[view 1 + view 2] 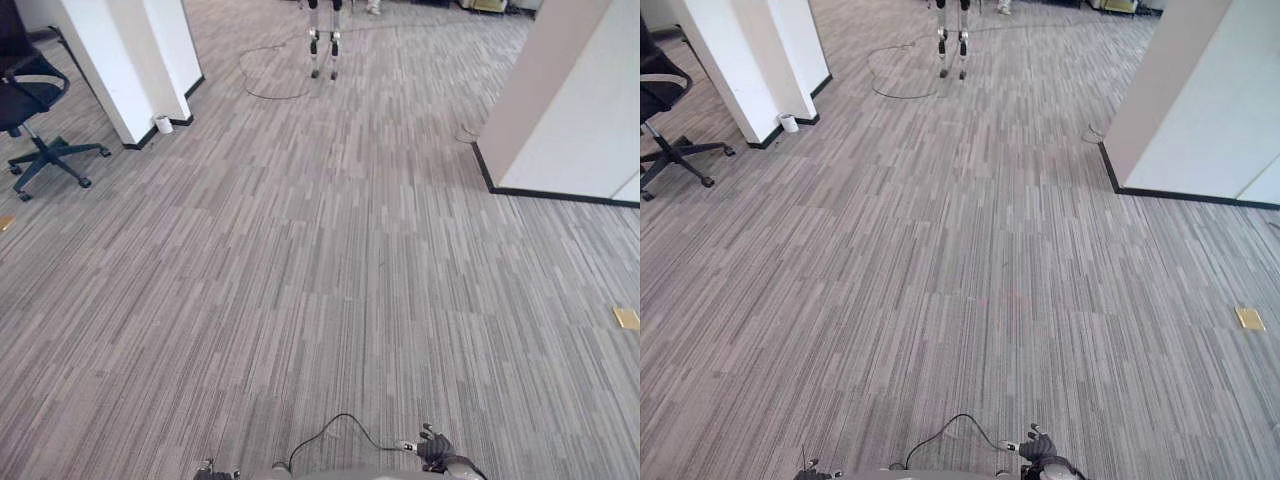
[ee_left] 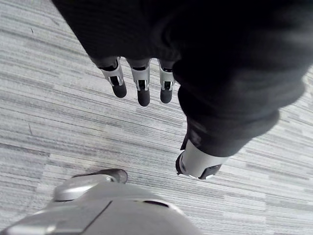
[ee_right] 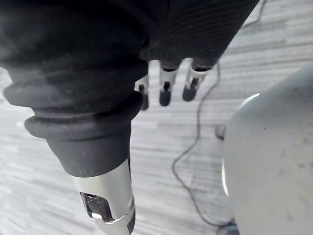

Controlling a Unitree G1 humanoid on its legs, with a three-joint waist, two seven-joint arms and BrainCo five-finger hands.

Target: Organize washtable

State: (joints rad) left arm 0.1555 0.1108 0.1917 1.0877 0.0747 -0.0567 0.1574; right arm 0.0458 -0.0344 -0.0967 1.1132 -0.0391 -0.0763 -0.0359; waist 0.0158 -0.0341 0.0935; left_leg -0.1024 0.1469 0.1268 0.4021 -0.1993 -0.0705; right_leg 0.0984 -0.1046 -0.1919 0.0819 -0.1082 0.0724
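Leftmost, find a black office chair (image 1: 35, 110) standing on the striped grey carpet floor (image 1: 320, 300), near a white pillar (image 1: 120, 60). At that pillar's foot, just beside its dark skirting, note a small white cup-like container (image 1: 162, 124), upright; cannot tell what, if anything, sits inside. Low on the same side, see the left hand (image 2: 142, 81) hanging over bare carpet, with fingers (image 2: 119, 83) straight and loose in a row, thumb (image 2: 198, 164) held apart, gripping nothing. Further back near the middle, make out a pair of slim upright metal legs (image 1: 323, 45) with a dark cable loop (image 1: 272, 97) lying on the floor beside them. Right of centre, low and close, spot the right hand (image 3: 166, 85), likewise slack, with fingers extended and thumb (image 3: 110, 200) off to one side, empty above the carpet. Rightmost, find a white wall corner (image 1: 570, 100) edged with black skirting and, nearer, well apart from it, a small flat yellow plate (image 1: 627, 318) lying on the carpet.
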